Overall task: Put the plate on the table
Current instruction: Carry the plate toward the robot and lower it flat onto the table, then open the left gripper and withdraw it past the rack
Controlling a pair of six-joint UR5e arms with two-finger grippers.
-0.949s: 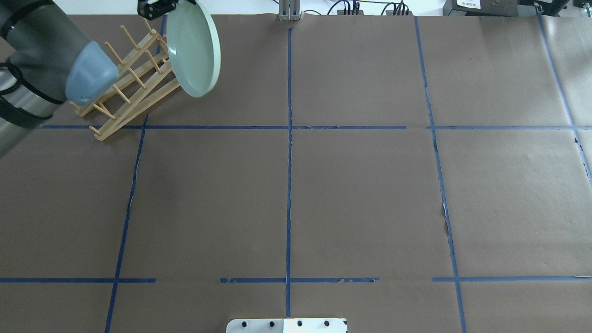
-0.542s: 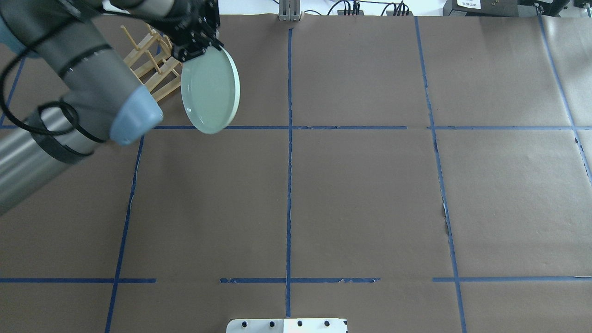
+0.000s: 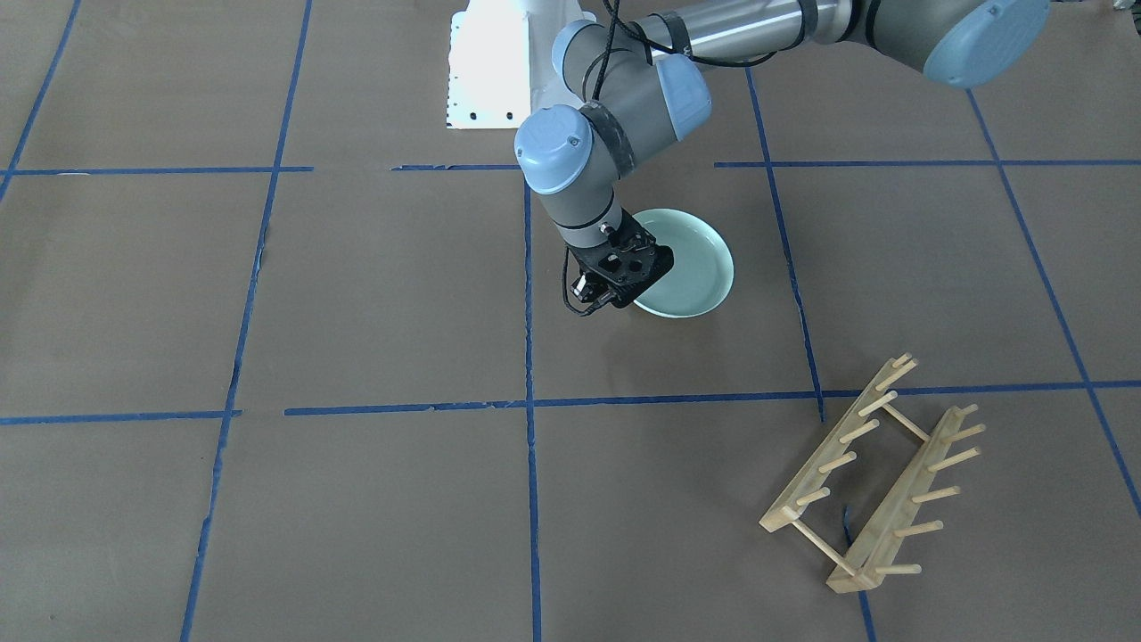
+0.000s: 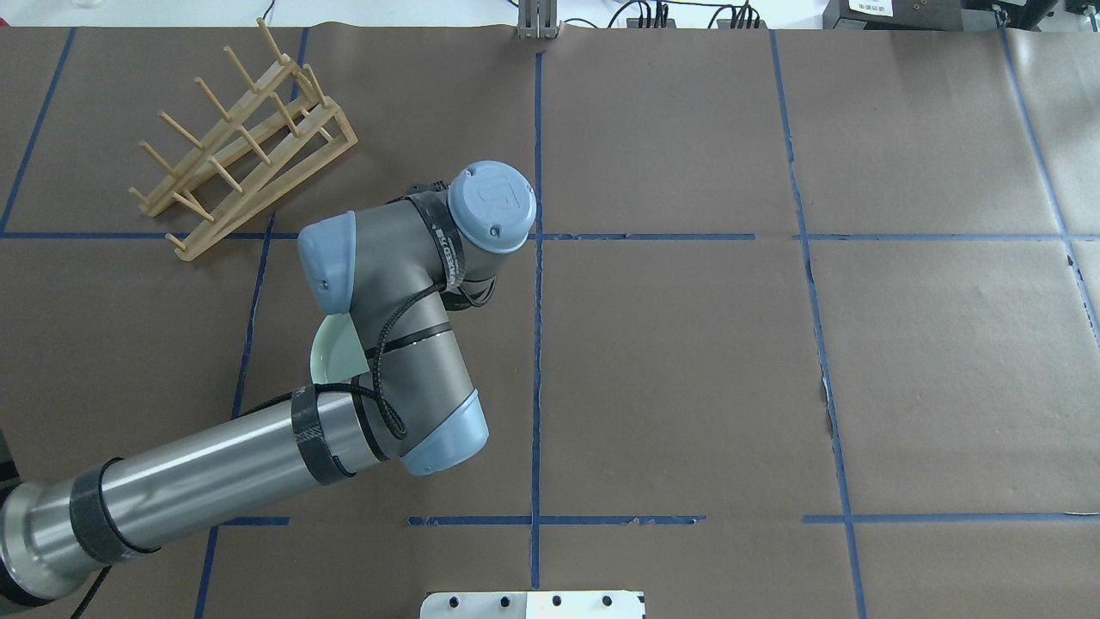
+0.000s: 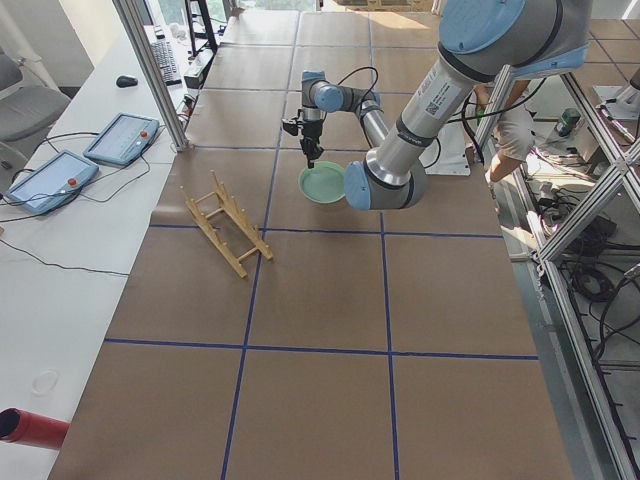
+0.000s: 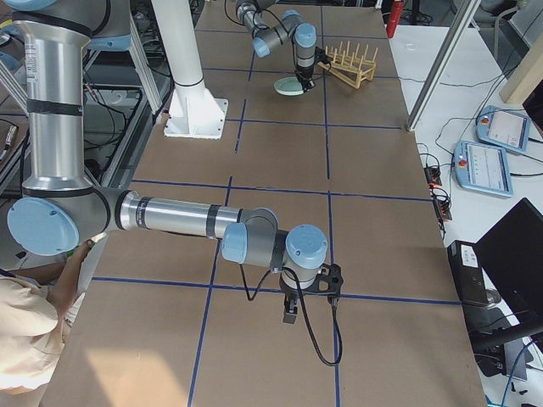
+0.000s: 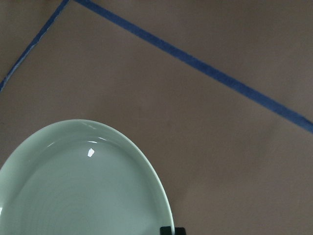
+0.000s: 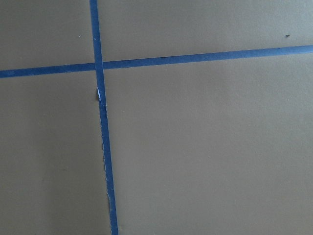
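Writing: white label (image 4: 876,7) on a dark box at the far edge of the table (image 3: 374,285), overhead view, too small to read. Faint emblem on the left arm's wrist cap (image 4: 492,196), not legible.

Plate (image 3: 691,263): front-facing view shows it nearly whole, face up, flat or close to it, low on the table inside one square of the tape (image 8: 100,98). Cannot tell if its underside touches.

Left gripper (image 3: 617,296): at the plate's 8 o'clock rim in that view, clenched on the rim.

Rack (image 3: 903,499): well apart, at 4 o'clock from the plate, front-facing view.

Overhead view: the arm covers the plate except a pale sliver (image 4: 331,352). The gripper is hidden there.

Left wrist view: plate at 7 o'clock in frame, concentric rings and one glint visible. A dark fingertip (image 7: 171,230) at the bottom edge meets the rim.

Exterior right view only: right gripper (image 6: 291,312), pointing down over a tape crossing, well apart from the plate. Cannot tell whether it is released or clenched. Right wrist view gives only brown paper and crossed tape.

Both exterior views: two tablets (image 5: 125,138) on the side bench.
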